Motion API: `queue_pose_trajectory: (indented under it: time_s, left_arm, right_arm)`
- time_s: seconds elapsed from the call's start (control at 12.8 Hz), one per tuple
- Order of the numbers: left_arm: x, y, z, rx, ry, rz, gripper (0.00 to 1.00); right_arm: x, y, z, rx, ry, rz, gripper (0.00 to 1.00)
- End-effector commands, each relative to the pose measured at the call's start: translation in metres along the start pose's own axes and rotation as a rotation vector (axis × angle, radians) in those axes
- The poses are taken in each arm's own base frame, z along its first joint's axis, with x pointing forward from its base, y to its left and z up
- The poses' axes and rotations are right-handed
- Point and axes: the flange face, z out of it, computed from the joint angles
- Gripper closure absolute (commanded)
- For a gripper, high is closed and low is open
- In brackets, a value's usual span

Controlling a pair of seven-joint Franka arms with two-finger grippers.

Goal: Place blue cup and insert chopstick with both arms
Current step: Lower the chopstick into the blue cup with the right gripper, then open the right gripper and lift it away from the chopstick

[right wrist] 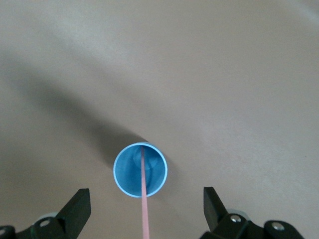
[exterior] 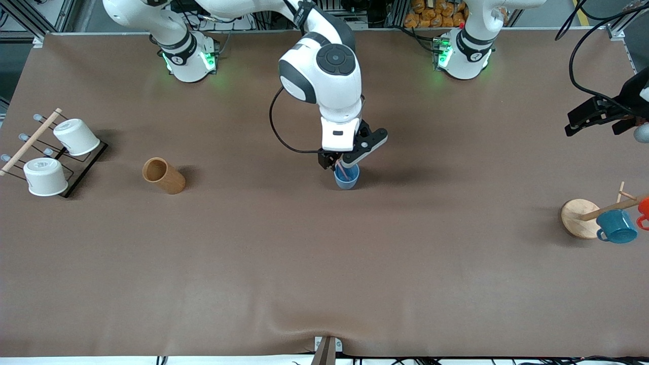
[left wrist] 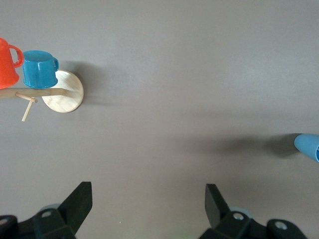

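Brown table mat (exterior: 203, 263), mid-span: blue cup (exterior: 347, 178) upright directly beneath right gripper (exterior: 350, 163), fingers (right wrist: 75, 209) spread wide, chopstick (right wrist: 144, 199) released, leaning inside cup, long axis rising between them; left gripper (exterior: 598, 119) wide open, empty, waiting well apart.

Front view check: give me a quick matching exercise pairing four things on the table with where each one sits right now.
Things:
1. thin pale-pink chopstick
2. small light-blue tapered cup
3. brown cylinder cup
4. dark teal handled mug

Places:
A. standing upright, toward the right arm's end of the table
B. hanging on the wooden rack at the left arm's end
C. standing inside the blue cup
D. upright mid-table under the right tool

Pairs: 1-C, 2-D, 3-A, 4-B
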Motion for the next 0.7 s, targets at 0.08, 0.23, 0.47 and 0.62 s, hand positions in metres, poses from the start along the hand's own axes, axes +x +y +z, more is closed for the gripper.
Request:
queue_pose_trajectory:
  time_s: [0.08,0.23,0.47,0.62]
  left_arm:
    - [-0.001,-0.001,-0.004,-0.005,0.013,-0.011,0.00]
    - [-0.001,0.000,-0.004,-0.005,0.013,-0.015,0.00]
    - [-0.001,-0.002,-0.005,-0.002,0.014,-0.029,0.00]
    - [-0.001,-0.005,-0.013,-0.003,0.031,-0.035,0.00]
  right_arm:
    - [-0.009,0.068,-0.052,-0.018,-0.067,0.091,0.00]
    - [-0.017,0.107,-0.076,-0.027,-0.106,0.140,0.00]
    - [-0.036,0.191,-0.104,-0.028,-0.186,0.123,0.00]
    - [-0.054,0.267,-0.121,-0.014,-0.211,0.098,0.00]
